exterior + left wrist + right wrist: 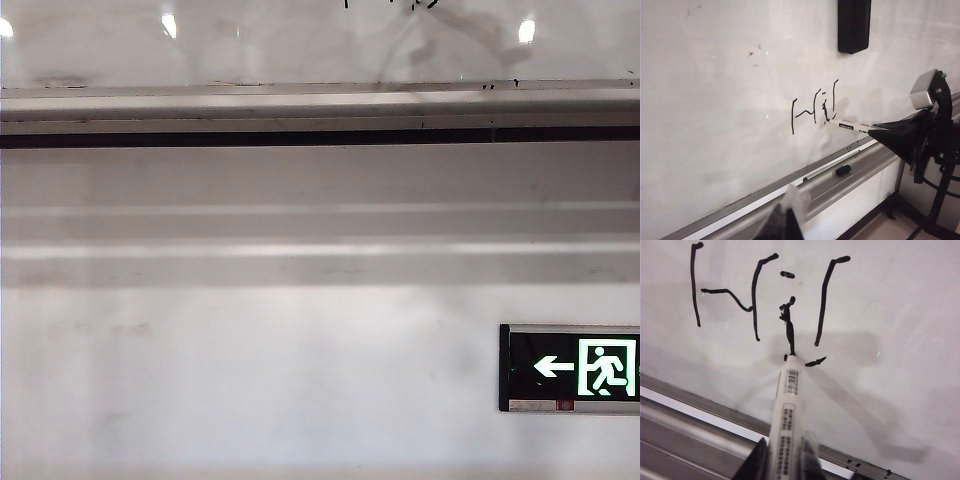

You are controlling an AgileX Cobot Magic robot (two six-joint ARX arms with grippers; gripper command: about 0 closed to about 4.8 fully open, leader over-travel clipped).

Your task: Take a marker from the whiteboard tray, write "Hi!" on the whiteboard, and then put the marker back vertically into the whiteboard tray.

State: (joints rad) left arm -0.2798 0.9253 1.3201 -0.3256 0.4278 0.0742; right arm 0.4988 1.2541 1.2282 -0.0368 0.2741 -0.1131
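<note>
The glossy whiteboard [890, 315] carries a black "Hi!" [755, 295]. My right gripper [782, 452] is shut on the marker [785, 415], a white barrel with dark print. The marker's black tip touches the board at the foot of the "i", beside the dot of the "!". From the left wrist view the right gripper [880, 134] holds the marker [850, 126] nearly level against the whiteboard [715, 100]. The whiteboard tray [860, 167] runs below the writing. My left gripper [787, 220] hangs near the tray, its fingers together and holding nothing. The exterior view shows the whiteboard's lower edge [300, 45] and the tray [300, 110], no gripper.
A black eraser [854, 25] sticks to the board above the writing. A slim white pen with a black cap [842, 170] lies in the tray. A dark stand [940, 200] is at the tray's end. A green exit sign [570, 367] hangs on the wall below.
</note>
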